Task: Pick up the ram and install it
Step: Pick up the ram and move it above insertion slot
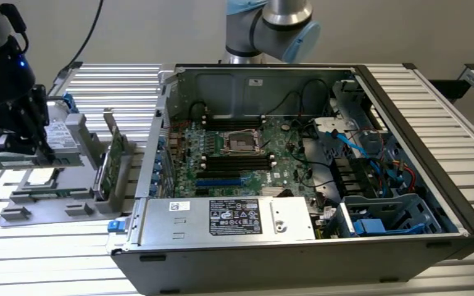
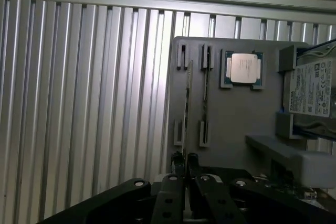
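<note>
Two thin sticks stand on edge, one in the slotted grey tray [image 2: 236, 114] and one in the gripper above it, side by side and parallel. The one that matters, I'd say, is the ram [image 2: 186, 103], since it lies dead in line with the gripper [image 2: 185, 162]. Its long axis runs straight away from the fingertips, and its near end sits between them. The jaws are parted by a narrow slit and hold the ram. That slit lies on the same line as the board's upper edge, so one fingertip falls to each flat face. The second stick [image 2: 206, 93] sits just beside the ram, on the side toward the square processor chip [image 2: 244, 68], and that neighbour looks to me the thing to avoid. The open computer case [image 1: 303, 185] stands well apart, toward the exterior view's right; the ram is lifted but not yet installed.
</note>
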Robot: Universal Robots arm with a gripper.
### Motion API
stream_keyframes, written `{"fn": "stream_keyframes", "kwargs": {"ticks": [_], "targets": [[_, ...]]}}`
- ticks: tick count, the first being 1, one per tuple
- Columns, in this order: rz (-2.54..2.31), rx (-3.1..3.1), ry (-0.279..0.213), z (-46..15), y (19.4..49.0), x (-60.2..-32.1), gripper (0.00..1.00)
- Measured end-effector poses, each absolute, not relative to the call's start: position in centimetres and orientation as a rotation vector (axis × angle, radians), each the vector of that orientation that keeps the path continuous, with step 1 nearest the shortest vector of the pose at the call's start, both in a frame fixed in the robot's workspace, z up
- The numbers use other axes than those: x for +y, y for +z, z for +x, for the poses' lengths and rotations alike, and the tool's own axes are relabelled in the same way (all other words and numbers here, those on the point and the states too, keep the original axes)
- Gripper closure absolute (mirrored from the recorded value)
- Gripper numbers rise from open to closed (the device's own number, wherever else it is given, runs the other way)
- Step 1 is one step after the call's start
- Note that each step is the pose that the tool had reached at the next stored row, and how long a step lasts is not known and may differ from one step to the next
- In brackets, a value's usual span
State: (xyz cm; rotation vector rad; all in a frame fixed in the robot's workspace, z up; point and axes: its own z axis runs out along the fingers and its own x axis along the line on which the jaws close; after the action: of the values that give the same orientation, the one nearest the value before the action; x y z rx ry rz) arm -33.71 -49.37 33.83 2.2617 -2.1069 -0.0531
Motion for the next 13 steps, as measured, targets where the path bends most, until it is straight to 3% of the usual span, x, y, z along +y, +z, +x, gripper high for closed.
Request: {"fn": "stream_keyframes", "kwargs": {"ticks": [13], "targets": [[2.276,-2.118,-0.080,-28.0,37.1,-49.4,0.87]]}}
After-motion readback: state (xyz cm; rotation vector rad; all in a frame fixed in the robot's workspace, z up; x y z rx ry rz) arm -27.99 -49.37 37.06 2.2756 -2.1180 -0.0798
